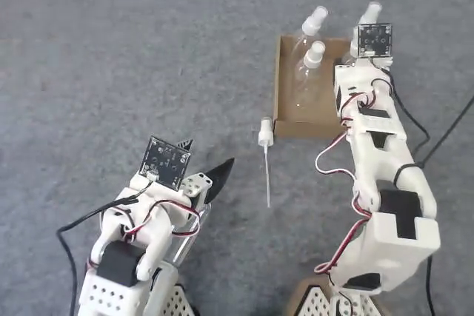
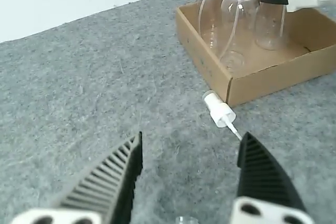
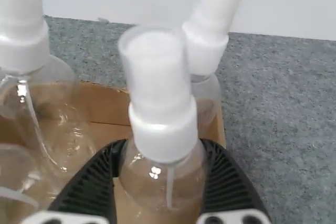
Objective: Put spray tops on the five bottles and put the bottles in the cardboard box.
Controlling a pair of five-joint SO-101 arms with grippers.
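Just two o'clock of the left end effector (image 1: pixel 209 151), jaws apart, lies the white plastic spray top (image 1: pixel 265 135), tube (image 1: pixel 266 179) toward six.

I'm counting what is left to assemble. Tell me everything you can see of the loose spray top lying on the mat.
The spray top is white plastic: a capped head with a long thin tube. It lies flat on the grey mat, unattached, its head beside the cardboard box's corner and its tube pointing away from the box. Nothing holds it.
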